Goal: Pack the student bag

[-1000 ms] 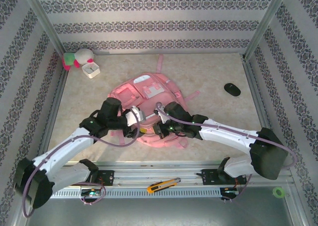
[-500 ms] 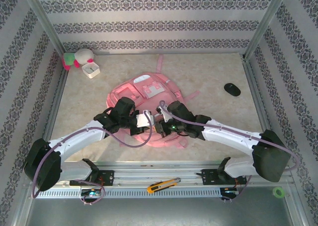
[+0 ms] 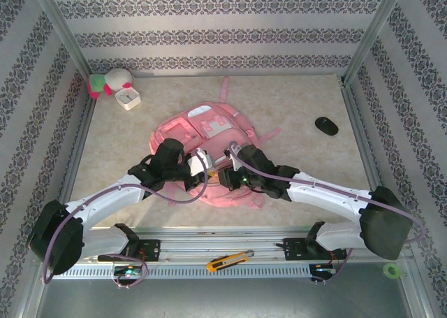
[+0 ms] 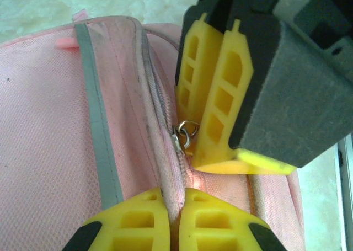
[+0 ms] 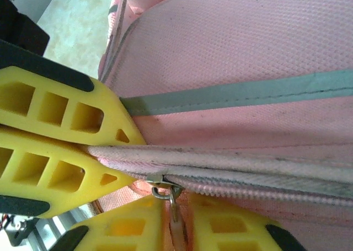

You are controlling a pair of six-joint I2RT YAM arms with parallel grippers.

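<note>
The student bag (image 3: 209, 131), a big pink backpack, lies flat in the middle of the table. Both grippers meet at its near edge. My left gripper (image 3: 202, 165) is shut on the fabric lip beside the zip (image 4: 177, 198), just below the metal slider (image 4: 183, 133). The right gripper (image 3: 223, 175) comes in from the other side. Its yellow fingers (image 4: 220, 107) rest against the slider. In the right wrist view the right gripper (image 5: 176, 209) is partly open around the zipper pull (image 5: 175, 207), and the left fingers (image 5: 60, 135) pinch the zip's edge. The zip teeth (image 5: 265, 191) look closed.
A pink-and-white plush toy (image 3: 110, 82) and a small white box (image 3: 128, 98) sit at the back left. A black mouse (image 3: 326, 126) lies at the right. A yellow utility knife (image 3: 229, 260) rests on the front rail, and a green tape roll (image 3: 392, 270) at the near right.
The left arm swung right onto the bag's near edge and its jaws closed on the zip's fabric lip. The right gripper stayed at the zipper, shifting slightly.
</note>
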